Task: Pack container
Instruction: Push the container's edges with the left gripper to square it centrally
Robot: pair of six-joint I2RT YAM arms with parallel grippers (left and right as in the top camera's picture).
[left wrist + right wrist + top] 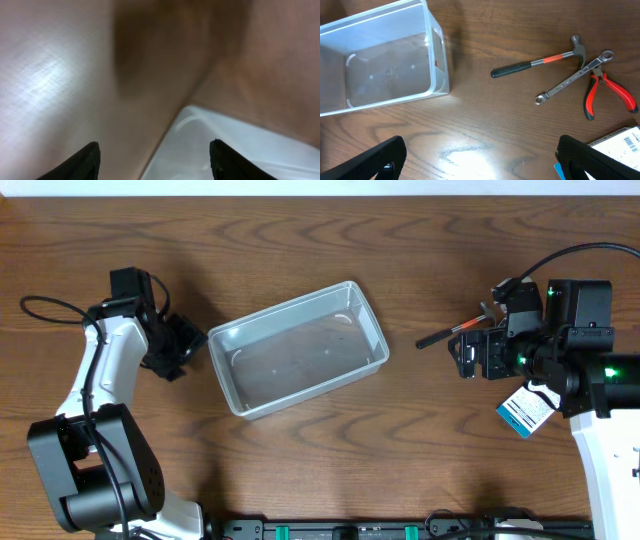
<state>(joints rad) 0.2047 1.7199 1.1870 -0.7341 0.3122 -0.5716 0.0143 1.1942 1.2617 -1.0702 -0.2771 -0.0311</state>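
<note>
The clear plastic container (298, 348) sits empty, tilted, at the table's middle; it also shows in the right wrist view (380, 55) and, blurred, in the left wrist view (235, 150). My left gripper (185, 345) is open and empty just left of the container's left end. My right gripper (478, 355) is open and empty, held above the table right of the container. A small hammer (540, 61) with a black handle, a wrench (572, 77) and red-handled pliers (607, 90) lie on the wood beneath the right arm. In the overhead view only the hammer shows.
A blue and white packet (525, 412) lies by the right arm; its corner shows in the right wrist view (620, 145). A black rail (380, 530) runs along the front edge. Cables (45, 310) loop behind the left arm.
</note>
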